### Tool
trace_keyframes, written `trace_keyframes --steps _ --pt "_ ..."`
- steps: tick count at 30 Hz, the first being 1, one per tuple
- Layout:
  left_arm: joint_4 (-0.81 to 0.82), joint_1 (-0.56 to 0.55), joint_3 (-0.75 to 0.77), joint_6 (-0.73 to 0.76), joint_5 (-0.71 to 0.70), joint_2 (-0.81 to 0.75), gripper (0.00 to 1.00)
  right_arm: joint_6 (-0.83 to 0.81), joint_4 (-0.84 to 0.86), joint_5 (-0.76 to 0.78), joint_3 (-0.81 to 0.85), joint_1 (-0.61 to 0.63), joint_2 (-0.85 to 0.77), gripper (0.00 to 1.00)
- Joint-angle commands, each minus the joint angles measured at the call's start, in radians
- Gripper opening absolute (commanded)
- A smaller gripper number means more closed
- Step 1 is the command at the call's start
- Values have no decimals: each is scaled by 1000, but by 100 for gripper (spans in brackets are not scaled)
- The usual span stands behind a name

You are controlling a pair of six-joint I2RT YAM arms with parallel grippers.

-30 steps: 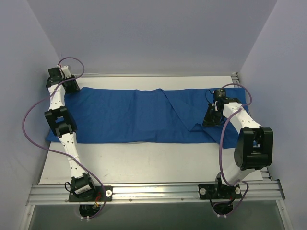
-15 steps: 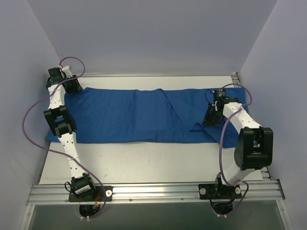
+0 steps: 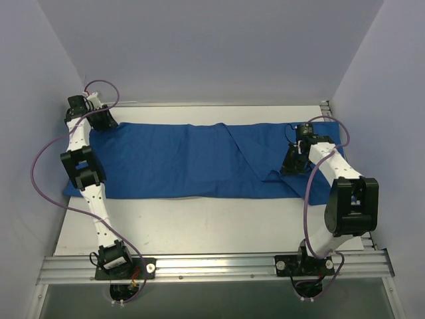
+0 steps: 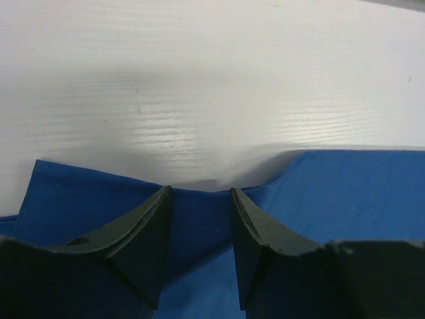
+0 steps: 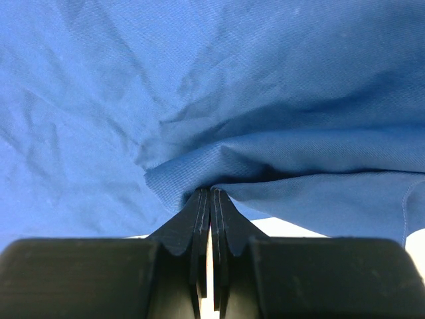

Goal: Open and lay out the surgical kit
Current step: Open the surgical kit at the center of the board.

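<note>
Left gripper (image 4: 200, 189) sits at the far-left corner of the drape (image 3: 179, 159), fingers (image 4: 143, 229) spread and straddling the cloth's far hem without closing on it. The drape is deep-blue woven cloth, mostly flat, its long axis running left to right across the white table (image 3: 199, 222), which shows a faint grain. Right of middle there's a diagonal crease, then a raised ridge. Right gripper (image 5: 210, 191), near the right end, has its jaws pressed together, pinching a puckered fold of the drape.
</note>
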Motion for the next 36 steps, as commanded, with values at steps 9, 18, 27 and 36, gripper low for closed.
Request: trace_keyframes --steps 9,18,27,36 --pt "25 -3 -25 31 116 -104 49 1 -12 -12 -11 3 -52 0" --pt "25 -14 -73 48 129 -132 49 4 -4 -20 -25 3 -55 0" --pt "13 -29 -90 72 126 -138 49 -1 -4 -20 -37 3 -65 0" --pt "0 -42 -61 103 13 -121 50 -2 -3 -12 -43 3 -71 0"
